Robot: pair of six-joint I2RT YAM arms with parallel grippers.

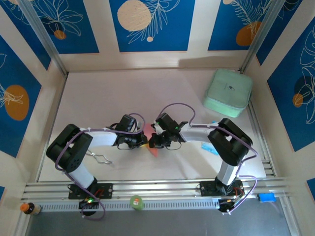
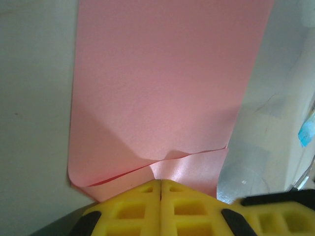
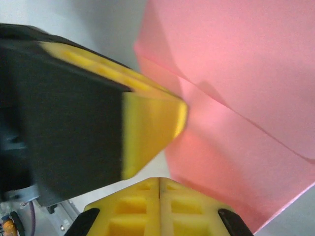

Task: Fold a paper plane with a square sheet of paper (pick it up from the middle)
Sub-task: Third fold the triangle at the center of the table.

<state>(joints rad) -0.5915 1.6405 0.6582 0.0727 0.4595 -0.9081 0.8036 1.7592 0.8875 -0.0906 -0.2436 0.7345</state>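
pink paper (image 1: 153, 150) mostly under left claw (image 1: 142, 140) and right claw (image 1: 154, 141), blue packet (image 1: 209, 147) half behind right arm (image 1: 197, 132)

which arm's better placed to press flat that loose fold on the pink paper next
Left, probably: the left tool, shut, points straight at the loose fold edge of the pink paper, right ahead of its tips. The right tool, also shut, sits at the sheet's outer edge.

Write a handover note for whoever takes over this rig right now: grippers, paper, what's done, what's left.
Left gripper: shut, tips at the near edge of the pink sheet, apparently pinching it.
Right gripper: shut beside the sheet; grip unclear.
Sheet: mid-table between both grippers, one creased flap showing.
Done: at least one fold.
Left: remaining folds; no dart shape yet.
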